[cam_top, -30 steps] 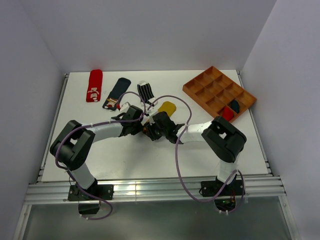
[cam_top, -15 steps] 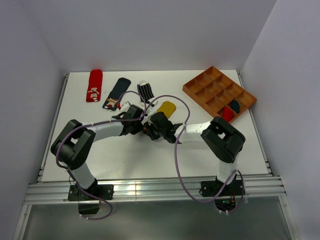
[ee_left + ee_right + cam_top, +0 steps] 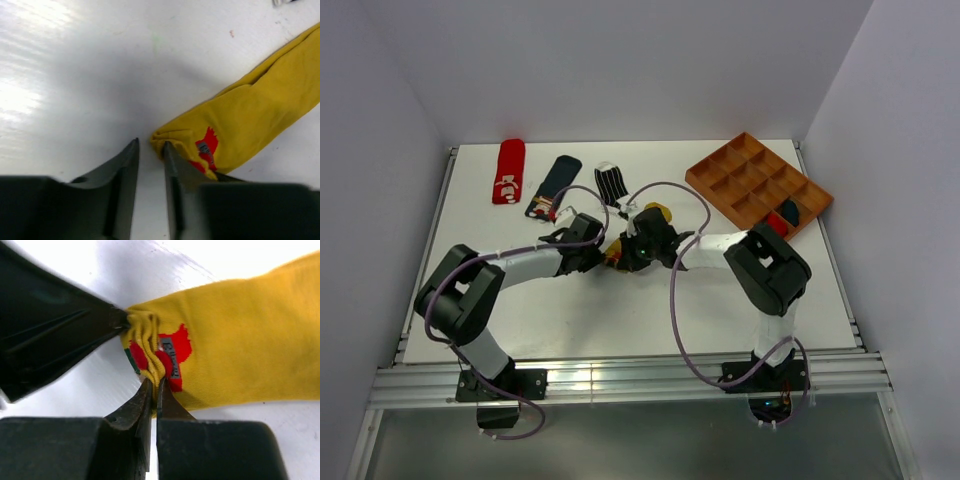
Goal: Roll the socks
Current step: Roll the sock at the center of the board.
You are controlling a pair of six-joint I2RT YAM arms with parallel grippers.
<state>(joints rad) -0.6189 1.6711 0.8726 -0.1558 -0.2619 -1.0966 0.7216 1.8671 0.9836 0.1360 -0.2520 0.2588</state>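
right gripper [image 3: 152, 384] clamps the mustard sock [image 3: 240, 340] by its bunched end, seemingly to roll it; left gripper [image 3: 150, 145] alongside, narrowly parted, empty.

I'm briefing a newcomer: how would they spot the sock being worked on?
On the white table, left of the orange divided tray, the right gripper pinches a sock. It is the only mustard-yellow one, with a red patch by its bunched end.

Mustard yellow sock [image 3: 240, 350] flat mid-counter [image 3: 570, 310], near end bunched into tight folds beside a red mark. Red sock [image 3: 508, 170], navy patched sock [image 3: 553, 186] and striped sock [image 3: 611, 183] flat in a far-left row. Second red sock [image 3: 778, 222] and plain navy sock [image 3: 789, 211] in neighbouring tray [image 3: 745, 170] compartments.
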